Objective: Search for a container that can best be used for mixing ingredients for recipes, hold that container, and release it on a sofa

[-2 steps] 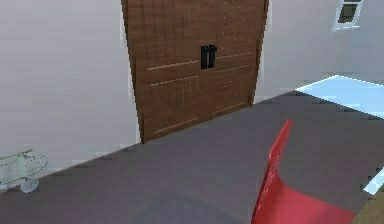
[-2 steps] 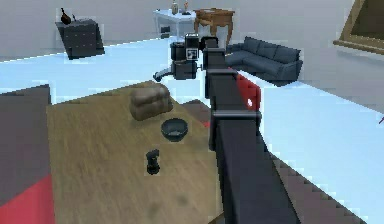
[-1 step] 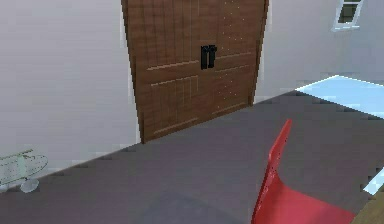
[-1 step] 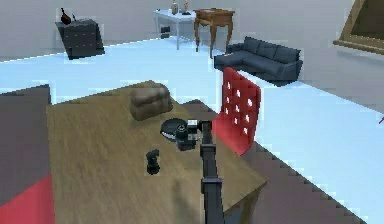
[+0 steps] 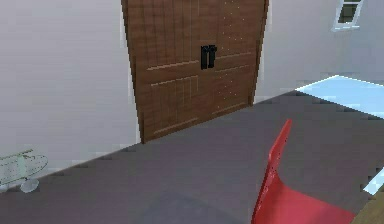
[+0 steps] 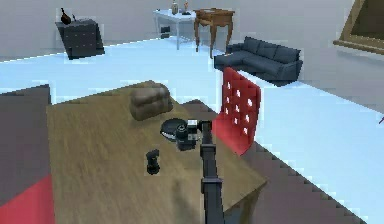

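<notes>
The arm [image 6: 210, 180] rises over a wooden table [image 6: 100, 150] in the arm side view, and the pincer [image 6: 178, 132] sits at its far end above the tabletop. Right at the pincer's tip lies a round dark shape with a pale rim [image 6: 170, 126]. It may be the mixing container, but its form is too small to be sure. Because it lies against the tabletop at the fingers, I cannot tell whether the pincer holds anything, nor whether it touches the shape. How the fingers are set cannot be told either.

Just beyond the pincer, toward the view's left, a brown loaf-like lump [image 6: 150, 101] rests on the table, near but apart from it. A small dark object [image 6: 153, 161] stands on the table on the pincer's near side, also to the left. To the right of the pincer, a red chair with white dots [image 6: 240, 108] stands at the table's edge. The dark sofa [image 6: 266, 57] stands well beyond the pincer, up and to the right, on pale floor. Far off to the pincer's upper left stands a dark dresser [image 6: 80, 38].

The forward view looks at a brown double door [image 5: 195, 62], with a red chair [image 5: 285, 190] at the lower right.
</notes>
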